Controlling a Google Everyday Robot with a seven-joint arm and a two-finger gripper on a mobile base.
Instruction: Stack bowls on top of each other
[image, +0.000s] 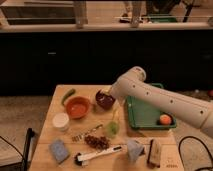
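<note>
The bright orange bowl (77, 106) sits upright on the wooden table (55, 137), left of centre. The glossy dark maroon bowl (103, 100) stands just to its right, apart from it. My gripper (112, 93) is at the end of the white arm (160, 100), which reaches in from the right. It is at the maroon bowl's right rim. The arm hides most of the gripper and the bowl's right edge.
A white lidded tub (60, 121) stands in front of the orange bowl and a green pepper (68, 95) behind it. A green tray (142, 114) at the right holds an orange fruit (164, 119). Grapes (96, 141), a blue sponge (59, 150), a brush (97, 154) and a grey cone (134, 148) lie near the front.
</note>
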